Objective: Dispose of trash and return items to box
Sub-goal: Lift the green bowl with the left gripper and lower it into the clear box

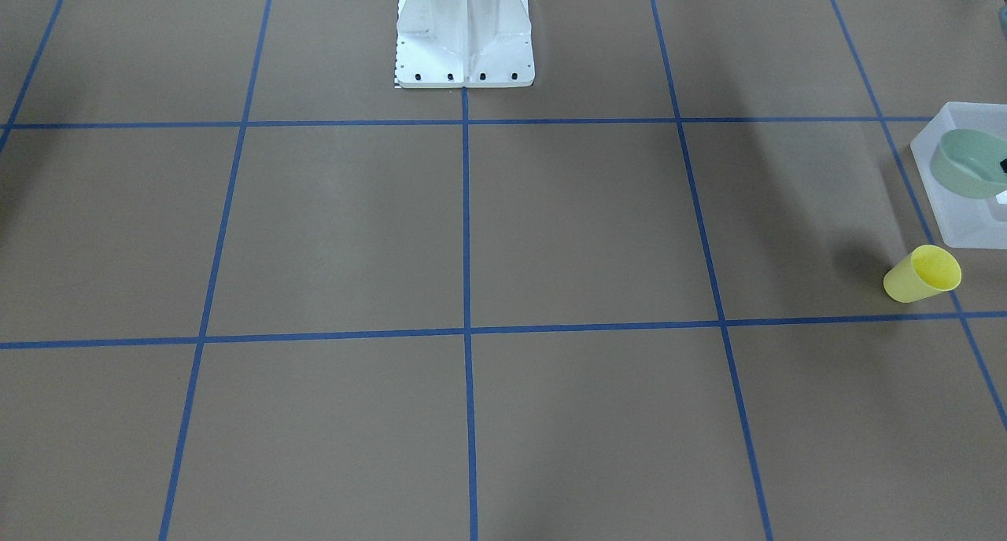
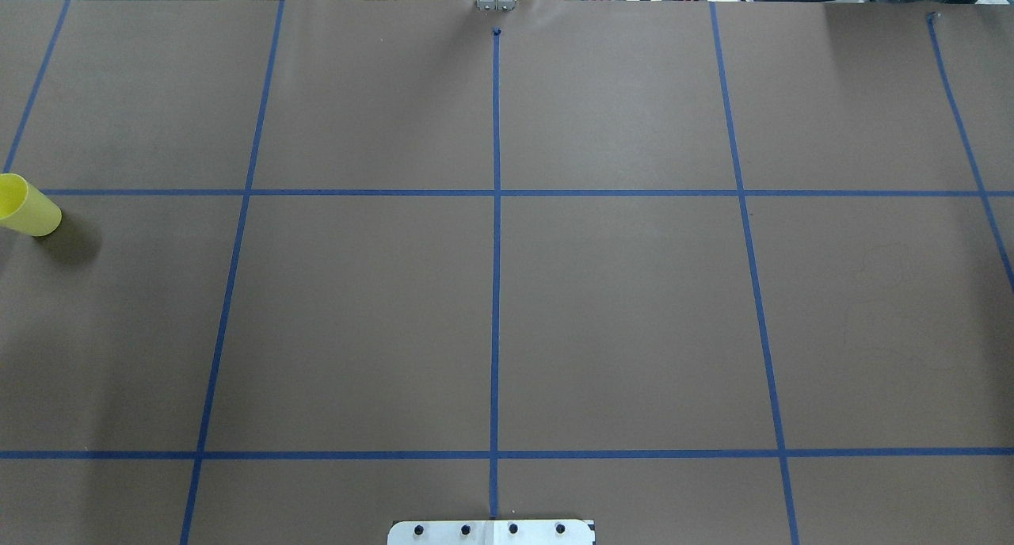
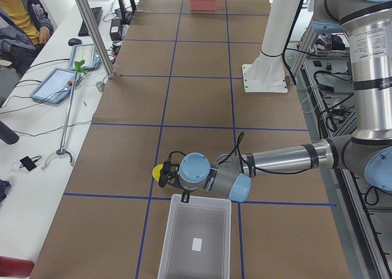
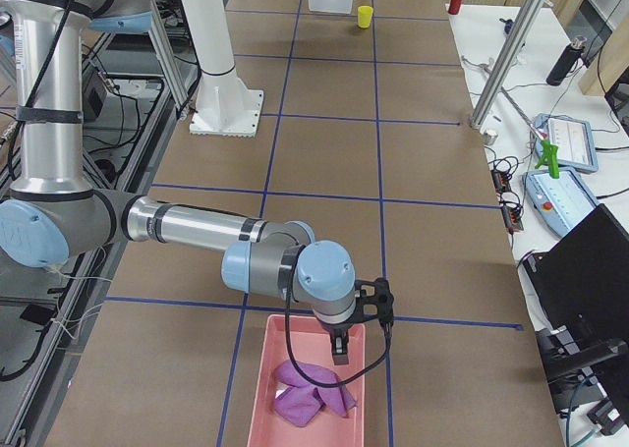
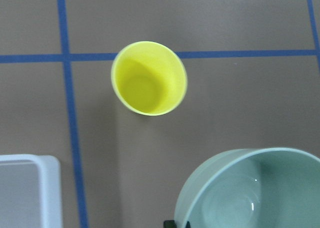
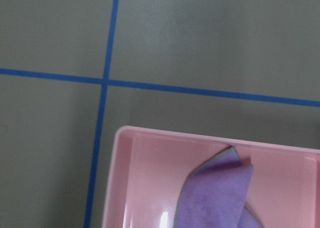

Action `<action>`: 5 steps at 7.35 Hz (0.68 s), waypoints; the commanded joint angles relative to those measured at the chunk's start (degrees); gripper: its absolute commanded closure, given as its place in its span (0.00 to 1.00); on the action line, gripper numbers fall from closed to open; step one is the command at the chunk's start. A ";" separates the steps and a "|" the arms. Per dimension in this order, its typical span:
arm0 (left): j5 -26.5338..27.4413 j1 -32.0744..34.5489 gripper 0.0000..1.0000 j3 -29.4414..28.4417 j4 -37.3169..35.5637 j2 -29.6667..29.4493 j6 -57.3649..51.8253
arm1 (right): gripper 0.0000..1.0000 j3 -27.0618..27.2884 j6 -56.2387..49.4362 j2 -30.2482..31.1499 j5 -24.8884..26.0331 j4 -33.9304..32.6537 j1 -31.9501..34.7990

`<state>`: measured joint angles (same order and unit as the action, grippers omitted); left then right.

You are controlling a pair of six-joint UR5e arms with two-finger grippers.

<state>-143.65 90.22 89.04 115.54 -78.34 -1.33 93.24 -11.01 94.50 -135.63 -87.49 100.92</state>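
Left pincer [image 3: 185, 198]: over the far end of the box [image 3: 208, 221]; closed, as best I can judge, on the rim of a green bowl [image 5: 250, 193] (only a dark sliver of it shows beside the rim in the wrist view).
Bowl: raised off the table [image 2: 507, 291], by the box, not yet inside it.
Cup [image 5: 149, 78]: upright on the table, mouth up, just beyond the box's corner, apart from it and untouched.
Box: nothing seen inside but a white label [image 3: 196, 244].
Right pincer [image 4: 339, 351]: at the table's end opposite the box, above a pink tray [image 6: 140, 178]; I cannot tell whether it is wide or narrow.
Tray: holds purple scraps [image 4: 310, 398], lying loose.
Done: the trash looks disposed of, if the scraps are it.
Left: set the bowl into the box, then fetch the cup and put it there too.
Stage: roughly midway, by my judgement.
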 commanded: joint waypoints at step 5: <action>9.17 10.24 1.00 -24.50 -9.04 -11.13 -31.98 | 0.00 12.84 20.23 0.60 -0.69 0.92 -12.23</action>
<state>-136.16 100.16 68.55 105.37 -88.52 -32.10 104.50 6.86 95.04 -136.30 -86.58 89.98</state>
